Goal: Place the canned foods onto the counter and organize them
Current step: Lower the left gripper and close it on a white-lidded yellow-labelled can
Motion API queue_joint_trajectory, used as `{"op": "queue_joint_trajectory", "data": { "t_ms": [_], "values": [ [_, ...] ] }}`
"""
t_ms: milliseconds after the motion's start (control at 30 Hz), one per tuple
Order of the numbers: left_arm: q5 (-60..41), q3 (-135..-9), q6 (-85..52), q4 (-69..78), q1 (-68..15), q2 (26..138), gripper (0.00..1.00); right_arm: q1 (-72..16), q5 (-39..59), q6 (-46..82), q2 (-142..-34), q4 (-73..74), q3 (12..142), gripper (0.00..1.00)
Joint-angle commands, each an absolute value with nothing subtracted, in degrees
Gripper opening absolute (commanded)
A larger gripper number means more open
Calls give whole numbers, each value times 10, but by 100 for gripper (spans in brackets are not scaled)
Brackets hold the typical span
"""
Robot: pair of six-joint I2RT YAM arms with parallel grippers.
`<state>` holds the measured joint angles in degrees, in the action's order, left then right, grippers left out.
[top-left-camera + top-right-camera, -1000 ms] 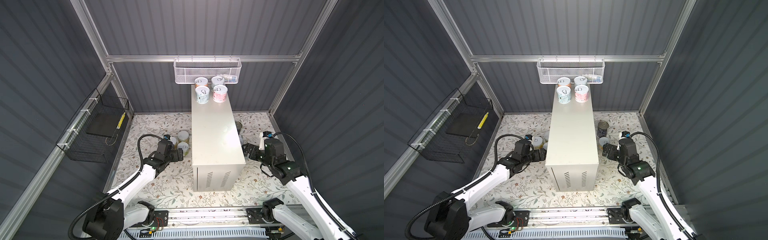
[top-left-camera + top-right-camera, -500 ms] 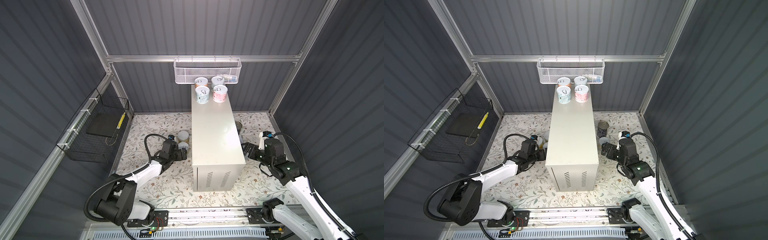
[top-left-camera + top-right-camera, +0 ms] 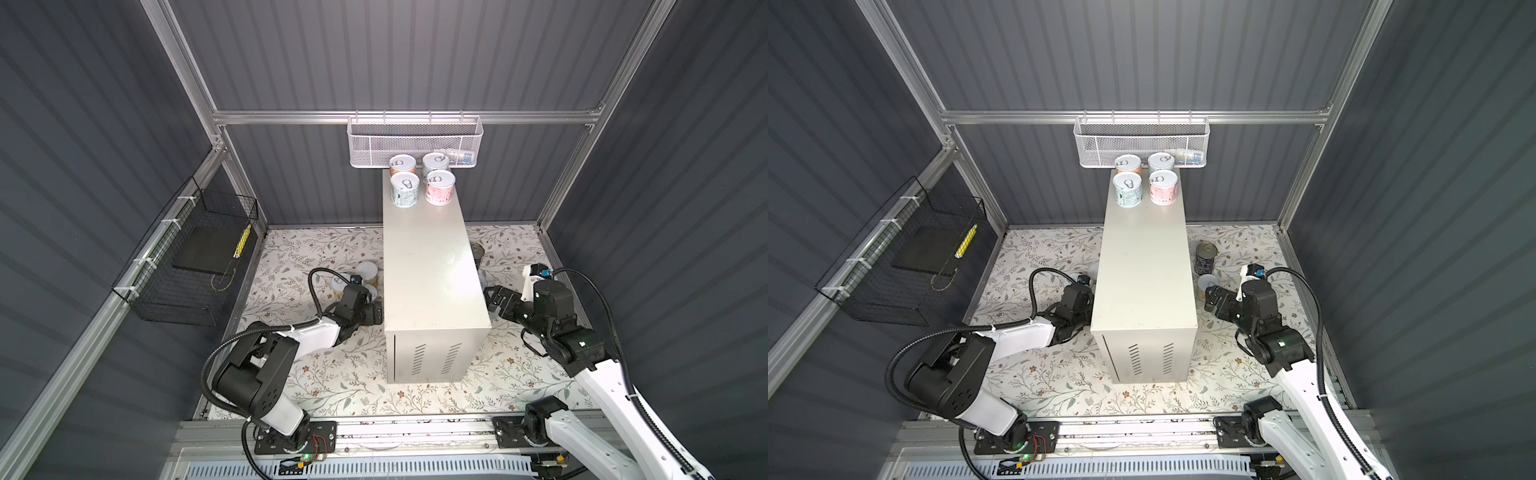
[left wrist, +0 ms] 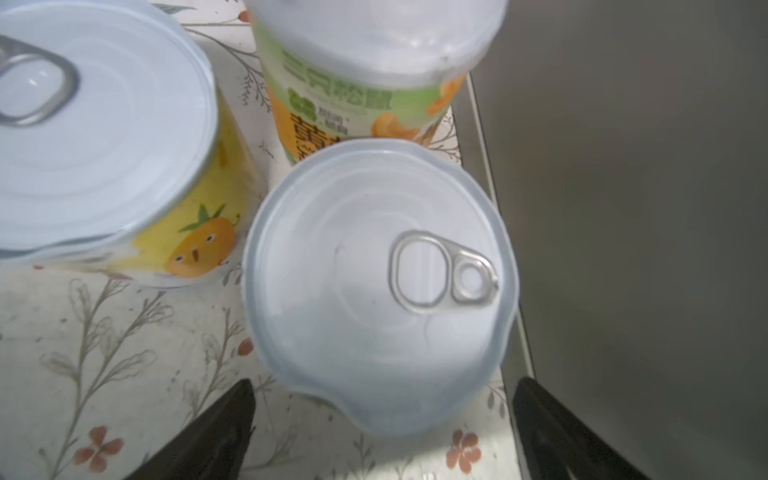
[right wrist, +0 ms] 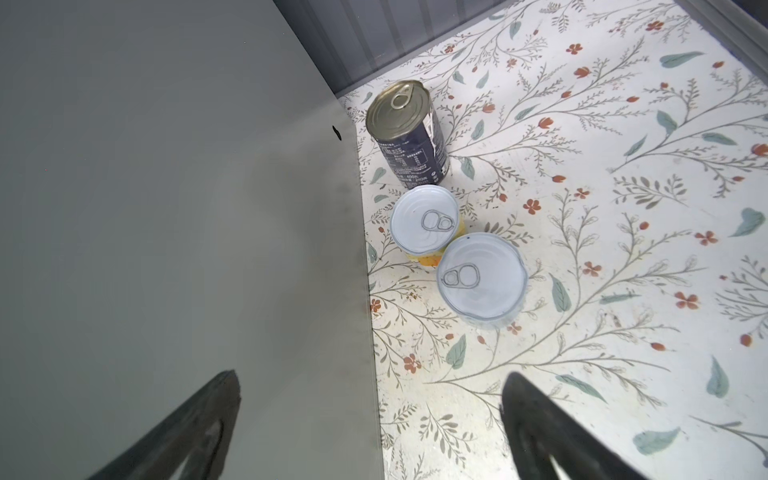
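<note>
The counter (image 3: 432, 266) is a tall beige box in both top views, with several canned foods (image 3: 404, 188) grouped at its far end. My left gripper (image 3: 372, 309) is low beside the counter's left wall. In the left wrist view it is open (image 4: 382, 386), with a pull-tab can (image 4: 380, 282) just past its fingertips, untouched. A yellow can (image 4: 104, 137) and a green-and-orange can (image 4: 365, 62) stand behind it. My right gripper (image 5: 370, 386) is open and empty by the counter's right wall. Ahead of it stand a dark-blue can (image 5: 409, 133) and two small cans (image 5: 426, 218), (image 5: 482, 276).
A white mesh basket (image 3: 415, 141) hangs on the back wall just above the counter's far end. A black wire basket (image 3: 187, 266) hangs on the left wall. The floor is a floral mat (image 3: 332, 374), walled on three sides, with the arm rail along the front.
My left arm has folded down and its gripper has moved in against the counter's left side, close to the nearest can. The right arm has hardly moved.
</note>
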<state>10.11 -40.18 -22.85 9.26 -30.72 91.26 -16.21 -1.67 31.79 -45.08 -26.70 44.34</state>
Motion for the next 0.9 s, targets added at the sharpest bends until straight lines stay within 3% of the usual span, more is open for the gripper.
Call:
{"op": "queue_joint_trajectory", "data": {
  "t_ms": [0, 667, 867],
  "values": [
    [128, -427, -236, 124, -311, 936, 96, -161, -23, 318, -442, -270, 438, 99],
    [199, -457, -264, 165, -324, 1025, 87, -161, -16, 315, -428, -270, 433, 99],
    [198, -454, -270, 170, -327, 1034, 81, -161, -9, 313, -429, -267, 433, 99]
  ]
}}
